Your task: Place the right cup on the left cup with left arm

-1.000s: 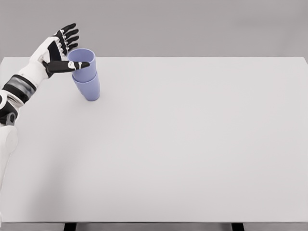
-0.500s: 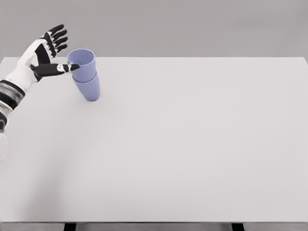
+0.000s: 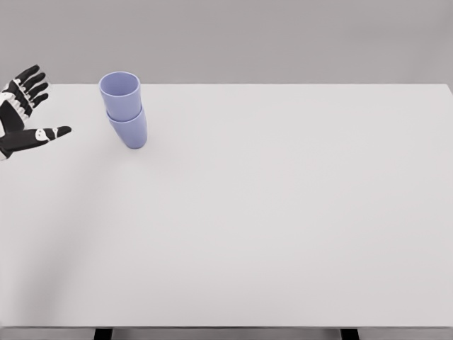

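Head view shows your left robot hand (image 3: 21, 120) spread wide, holding nothing; the leaning top cup (image 3: 120, 95) could tip off the bottom cup (image 3: 129, 129).

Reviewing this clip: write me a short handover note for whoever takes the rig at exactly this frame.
Left hand: open, fingers spread, holding nothing, at the far left edge of the head view, clear of the cups.
Right hand: not in view.
Cups: the upper cup sits nested in the lower cup, near the back left of the white table. The stack leans slightly but stands by itself.
Done: stacking and release.
Left: probably only bringing the left arm to rest; check that the stack stays up.
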Controlling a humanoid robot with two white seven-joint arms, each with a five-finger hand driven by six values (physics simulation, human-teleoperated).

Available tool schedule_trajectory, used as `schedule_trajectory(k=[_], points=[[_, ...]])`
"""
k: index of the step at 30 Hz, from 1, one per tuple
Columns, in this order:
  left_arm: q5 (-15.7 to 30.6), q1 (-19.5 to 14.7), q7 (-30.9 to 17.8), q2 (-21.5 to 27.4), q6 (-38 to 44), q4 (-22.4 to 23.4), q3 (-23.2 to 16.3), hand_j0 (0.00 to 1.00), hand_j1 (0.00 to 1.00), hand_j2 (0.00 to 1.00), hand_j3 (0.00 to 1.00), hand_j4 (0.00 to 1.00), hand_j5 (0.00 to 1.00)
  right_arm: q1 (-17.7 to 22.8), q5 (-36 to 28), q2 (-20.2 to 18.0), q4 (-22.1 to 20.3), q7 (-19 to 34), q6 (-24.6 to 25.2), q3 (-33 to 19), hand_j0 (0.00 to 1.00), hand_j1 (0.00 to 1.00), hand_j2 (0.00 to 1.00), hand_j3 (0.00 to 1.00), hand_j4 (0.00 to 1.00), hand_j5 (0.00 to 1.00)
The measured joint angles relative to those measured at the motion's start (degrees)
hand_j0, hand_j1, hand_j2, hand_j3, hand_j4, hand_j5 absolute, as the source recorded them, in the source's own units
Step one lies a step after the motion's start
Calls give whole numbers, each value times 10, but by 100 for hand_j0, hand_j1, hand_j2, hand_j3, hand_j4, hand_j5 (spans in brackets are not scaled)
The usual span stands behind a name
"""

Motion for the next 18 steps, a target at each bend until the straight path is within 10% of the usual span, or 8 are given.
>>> schedule_trajectory(k=[18], points=[[0, 26, -1, 8, 1, -55, 7, 100, 100, 100, 100, 100, 100, 0, 0, 0, 0, 0, 0, 0, 100, 100, 100, 100, 100, 100]])
